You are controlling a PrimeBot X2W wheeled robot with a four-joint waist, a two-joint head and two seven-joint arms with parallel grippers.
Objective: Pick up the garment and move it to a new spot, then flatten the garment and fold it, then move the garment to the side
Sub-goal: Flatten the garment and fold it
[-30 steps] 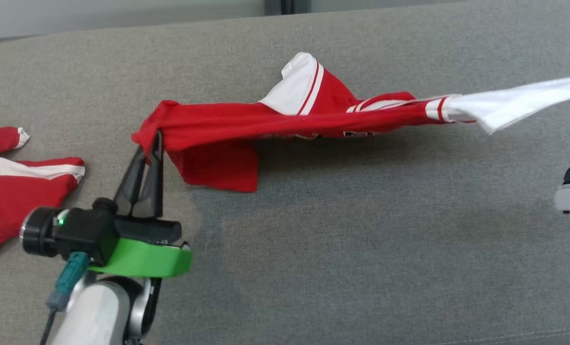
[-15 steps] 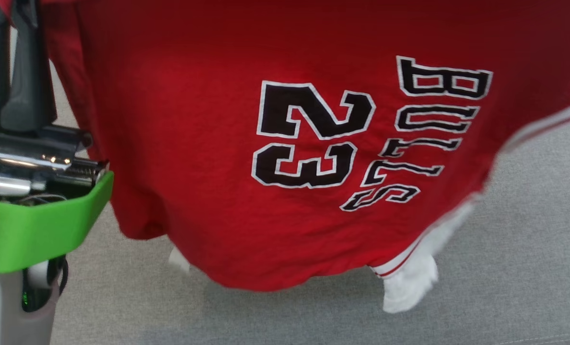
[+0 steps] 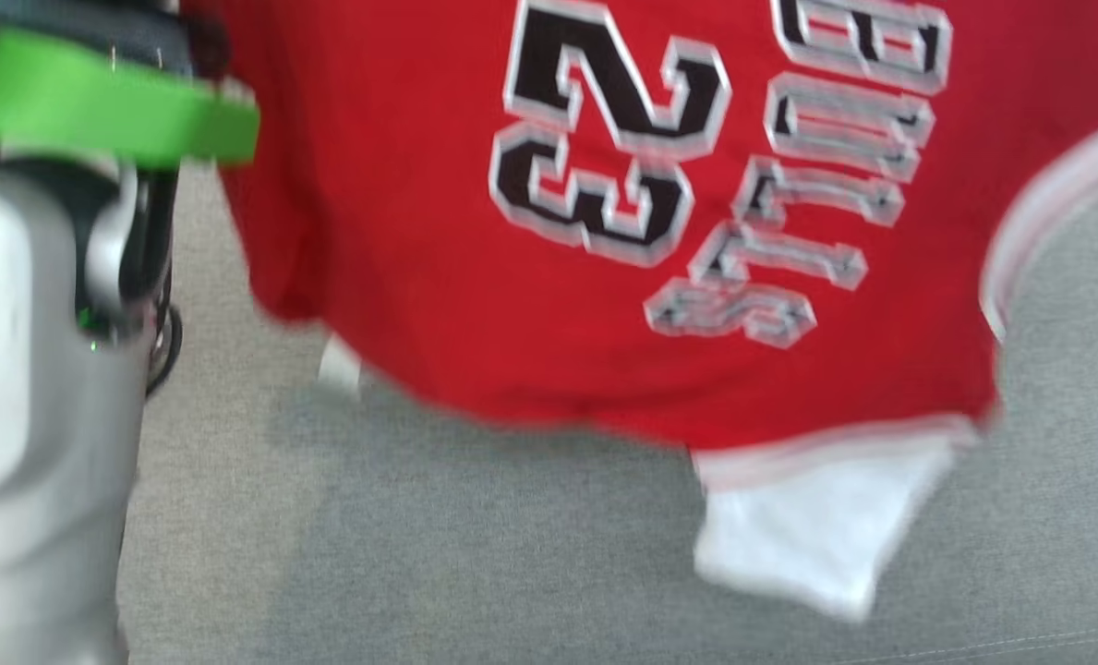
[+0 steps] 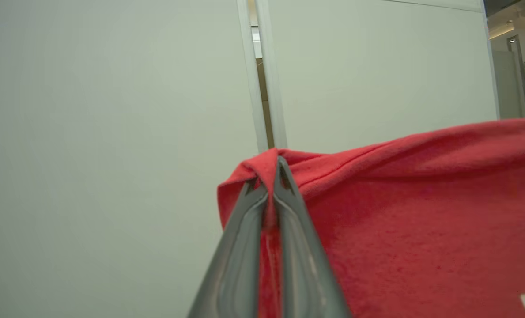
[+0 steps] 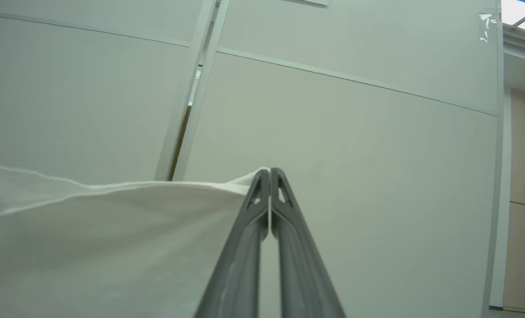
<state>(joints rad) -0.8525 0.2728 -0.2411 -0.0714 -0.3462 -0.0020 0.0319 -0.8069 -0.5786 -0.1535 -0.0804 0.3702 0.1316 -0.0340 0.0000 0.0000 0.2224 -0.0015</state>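
Holding the red Bulls jersey (image 3: 401, 296) spread in the air above the grey upholstered surface (image 3: 419, 573), I've got the left gripper (image 4: 271, 185) clamped on a red corner and the right gripper (image 5: 270, 176) clamped on a white edge. Both bites look shallow, so pulling too taut could slip one free.

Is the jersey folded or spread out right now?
Spread, hanging: jersey held up by left gripper on red corner, right gripper on white edge.
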